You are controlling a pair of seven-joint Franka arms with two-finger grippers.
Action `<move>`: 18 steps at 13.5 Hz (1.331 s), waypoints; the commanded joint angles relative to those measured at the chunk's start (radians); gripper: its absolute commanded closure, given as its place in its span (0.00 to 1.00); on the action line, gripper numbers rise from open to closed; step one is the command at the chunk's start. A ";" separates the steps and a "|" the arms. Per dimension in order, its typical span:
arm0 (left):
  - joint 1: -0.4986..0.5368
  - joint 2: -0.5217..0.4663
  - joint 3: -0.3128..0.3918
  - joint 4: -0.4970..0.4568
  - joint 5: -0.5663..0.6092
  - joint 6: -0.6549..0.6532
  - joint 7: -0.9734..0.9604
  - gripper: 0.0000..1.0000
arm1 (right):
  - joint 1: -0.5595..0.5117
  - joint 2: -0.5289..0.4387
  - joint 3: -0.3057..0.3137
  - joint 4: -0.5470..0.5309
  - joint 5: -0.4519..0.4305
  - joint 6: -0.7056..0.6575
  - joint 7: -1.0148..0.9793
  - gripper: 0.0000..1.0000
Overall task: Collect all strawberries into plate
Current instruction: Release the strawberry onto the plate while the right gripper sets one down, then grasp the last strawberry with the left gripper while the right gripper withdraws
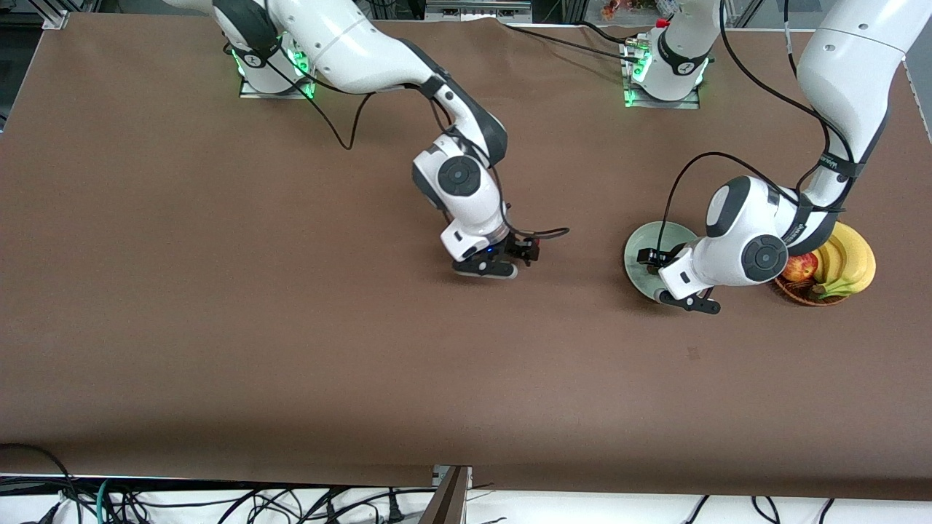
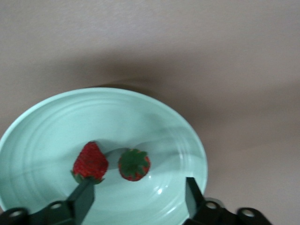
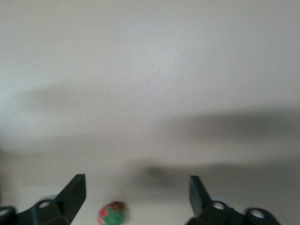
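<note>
Wide brown surface (image 1: 218, 327), matte and plain, running almost edge to edge in the front view. Past its front edge, a white strip littered with black cables (image 1: 182, 502). Along the top, two arm bases on metal plates with green lights, plus bits of framing and clutter at the room's edge.

Toward the left arm's end: pale mint-green plate (image 1: 641, 244), partly covered by the left arm's wrist. Just beside it, a brown wicker basket (image 1: 797, 292) with a red-yellow apple (image 1: 799, 266) and a bunch of bananas (image 1: 848, 263).

Left end effector (image 2: 138, 199) over the plate, fingers spread wide, gripping nothing. In the plate, seen from the left wrist: two strawberries side by side, one (image 2: 90, 162) touching or just above a fingertip, the other strawberry (image 2: 134, 164) cap-up between the fingers.

Right end effector (image 3: 138, 197) low over bare surface near the middle, fingers also wide apart, empty. Third strawberry (image 3: 112, 213) lying on the surface below it, between the fingers, well apart from the plate. Soft dark shadows of the arm across the surface there.
</note>
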 commanded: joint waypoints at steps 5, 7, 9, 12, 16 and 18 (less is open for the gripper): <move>-0.079 -0.056 -0.143 0.018 -0.015 -0.046 -0.474 0.00 | -0.250 -0.180 -0.026 0.028 -0.039 -0.555 -0.528 0.00; -0.162 -0.031 -0.140 0.020 -0.004 0.013 -0.710 0.00 | -0.277 -0.236 -0.071 0.026 -0.042 -0.629 -0.568 0.00; -0.225 0.010 -0.136 0.020 -0.003 0.115 -0.916 0.00 | -0.353 -0.333 -0.075 -0.022 -0.054 -0.664 -0.573 0.00; -0.273 0.050 -0.128 0.006 0.076 0.210 -1.080 0.00 | -0.488 -0.549 -0.059 -0.180 -0.096 -0.698 -0.607 0.00; -0.312 0.113 -0.128 -0.018 0.221 0.308 -1.323 0.00 | -0.616 -0.749 0.027 -0.251 -0.099 -0.849 -0.607 0.00; -0.339 0.130 -0.125 -0.022 0.273 0.330 -1.413 0.00 | -0.668 -0.828 0.034 -0.283 -0.110 -0.899 -0.607 0.00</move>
